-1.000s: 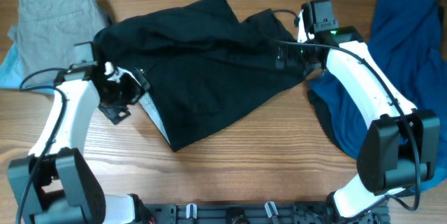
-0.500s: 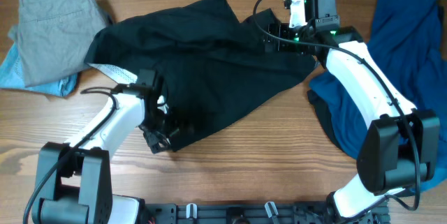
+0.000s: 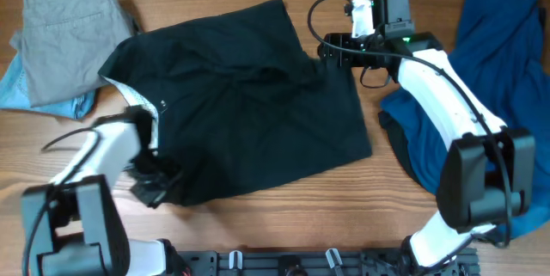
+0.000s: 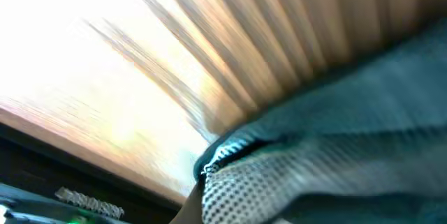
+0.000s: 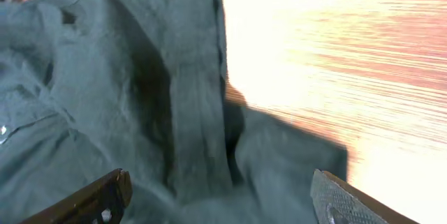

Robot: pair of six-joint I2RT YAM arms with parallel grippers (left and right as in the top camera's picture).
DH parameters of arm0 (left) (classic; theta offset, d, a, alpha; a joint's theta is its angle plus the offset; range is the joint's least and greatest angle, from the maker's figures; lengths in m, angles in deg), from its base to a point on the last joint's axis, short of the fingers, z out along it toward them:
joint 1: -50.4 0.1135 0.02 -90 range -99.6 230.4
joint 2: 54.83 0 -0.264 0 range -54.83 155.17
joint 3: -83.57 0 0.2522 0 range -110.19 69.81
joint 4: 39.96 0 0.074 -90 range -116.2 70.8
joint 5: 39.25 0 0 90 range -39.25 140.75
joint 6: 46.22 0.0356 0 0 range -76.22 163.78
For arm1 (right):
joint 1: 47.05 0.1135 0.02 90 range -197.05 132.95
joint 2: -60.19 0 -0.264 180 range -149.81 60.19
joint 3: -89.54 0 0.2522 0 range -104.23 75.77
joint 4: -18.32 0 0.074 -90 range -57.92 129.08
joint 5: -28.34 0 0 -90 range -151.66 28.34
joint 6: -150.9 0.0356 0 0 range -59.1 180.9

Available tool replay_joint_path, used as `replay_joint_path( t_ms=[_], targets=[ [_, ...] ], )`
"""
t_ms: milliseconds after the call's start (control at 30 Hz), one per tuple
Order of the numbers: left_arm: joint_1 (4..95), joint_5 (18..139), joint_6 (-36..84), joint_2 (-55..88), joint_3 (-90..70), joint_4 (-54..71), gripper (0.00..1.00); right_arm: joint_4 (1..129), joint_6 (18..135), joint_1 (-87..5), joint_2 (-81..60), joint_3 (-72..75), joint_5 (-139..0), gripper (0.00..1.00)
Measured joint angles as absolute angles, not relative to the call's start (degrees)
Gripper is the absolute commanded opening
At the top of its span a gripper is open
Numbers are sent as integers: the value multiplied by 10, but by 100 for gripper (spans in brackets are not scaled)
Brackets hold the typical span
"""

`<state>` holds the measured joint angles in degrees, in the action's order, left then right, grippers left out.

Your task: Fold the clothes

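The black shorts lie spread across the middle of the table, with whitish waistband lining showing at their left edge. My left gripper sits at the shorts' lower left corner. It is shut on the fabric, and dotted mesh lining fills the left wrist view right at the jaws, hiding the fingers. My right gripper hovers over the upper right corner of the shorts. It is open, its fingers wide apart above the cloth and holding nothing.
Grey shorts lie folded at the back left on a pale blue garment. A large blue garment is heaped along the right side, under the right arm. Bare wood runs along the front edge.
The left gripper swung from the shorts' left edge to their lower left corner and closed. The shorts now lie flatter and wider. The right gripper has narrowed slightly.
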<state>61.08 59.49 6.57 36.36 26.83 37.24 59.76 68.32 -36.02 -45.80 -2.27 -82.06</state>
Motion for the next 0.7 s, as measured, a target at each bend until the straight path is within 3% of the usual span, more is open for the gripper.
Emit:
replay_joint_path(
  t_ms=[233,367,533,567,633,700],
  targets=[
    [778,592,66,363,265,319,4,479,678,-327,-552,-23,-874,82],
    [785,592,66,363,265,318,4,419,677,-307,-598,-23,-880,82],
    [765,583,66,363,263,318,4,366,699,-291,-645,-25,-873,72],
    [762,581,66,363,263,317,4,358,701,-290,-650,-25,-875,66],
    [753,577,65,363,263,316,4,353,704,-285,-652,-27,-872,44],
    [747,574,65,363,263,315,4,350,707,-275,-656,-27,-868,5]
  ],
)
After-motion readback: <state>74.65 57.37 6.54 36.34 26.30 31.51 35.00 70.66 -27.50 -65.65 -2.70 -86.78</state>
